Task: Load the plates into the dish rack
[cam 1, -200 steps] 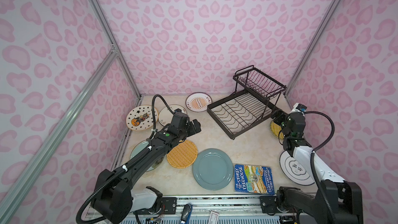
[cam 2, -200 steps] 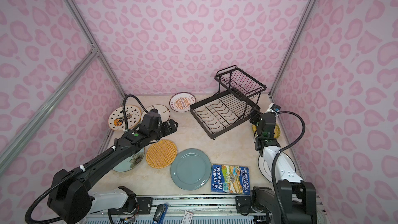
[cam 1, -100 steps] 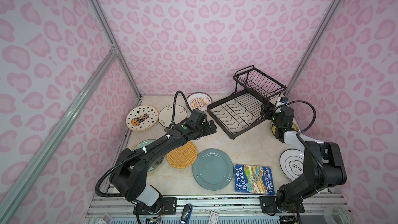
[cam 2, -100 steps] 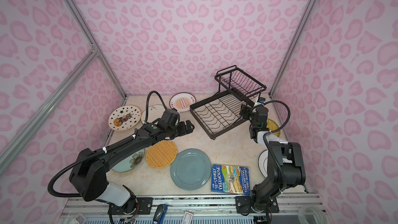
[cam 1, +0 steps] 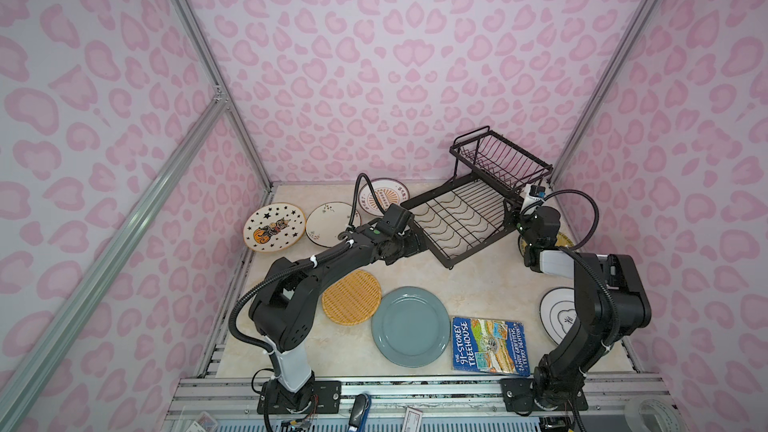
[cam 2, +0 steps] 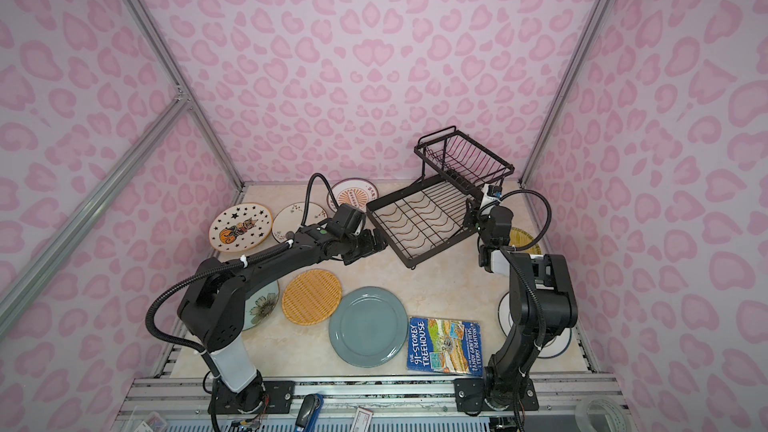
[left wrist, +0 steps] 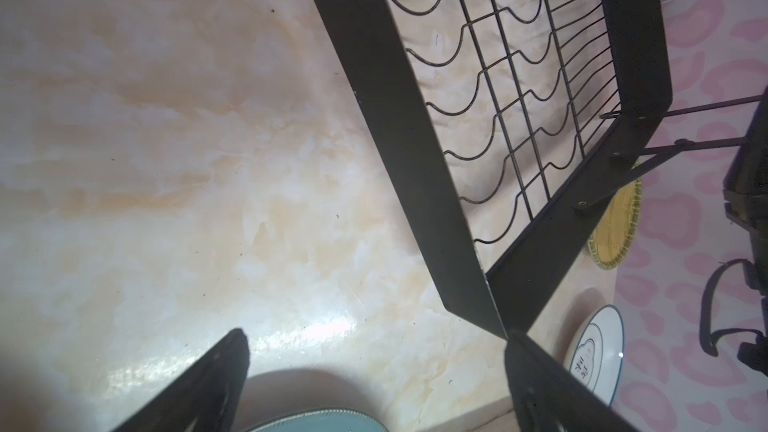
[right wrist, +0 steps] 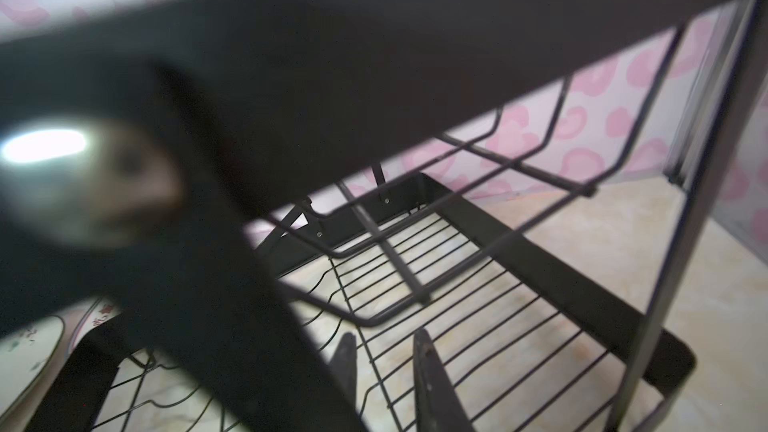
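Right wrist view: your right pincer (right wrist: pixel 382 338), wide a second ago, is now closing at the dish rack (right wrist: pixel 582 284), still empty; left pincer (left wrist: pixel 374 336) gapes; plates (cam 1: pixel 409 326) wait.

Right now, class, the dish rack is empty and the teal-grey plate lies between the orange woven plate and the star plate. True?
No. Both top views show the teal-grey plate between the orange woven plate and the blue paperback book; the dish rack is empty.

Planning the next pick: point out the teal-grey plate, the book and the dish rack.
teal-grey plate (cam 1: pixel 410 327): top view, centre of its well.
book (cam 1: pixel 490 346): top view, middle of its cover.
dish rack (cam 1: pixel 482 243): top view, front rim of lower tray.
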